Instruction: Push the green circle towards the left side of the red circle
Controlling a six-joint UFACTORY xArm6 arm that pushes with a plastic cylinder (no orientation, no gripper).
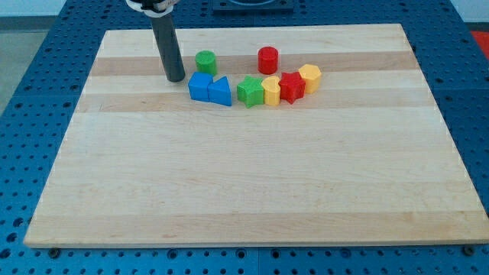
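The green circle (205, 62) stands near the view's top, left of centre. The red circle (267, 59) stands to its right with a gap between them. My tip (176, 79) rests on the board just left of and slightly below the green circle, a small gap apart. The dark rod rises from it to the view's top.
A row of blocks lies just below the two circles: a blue cube (200, 86), a blue triangle (220, 92), a green star (249, 92), a yellow block (272, 91), a red star (292, 87), a yellow hexagon (309, 77). The wooden board (244, 183) lies on a blue perforated table.
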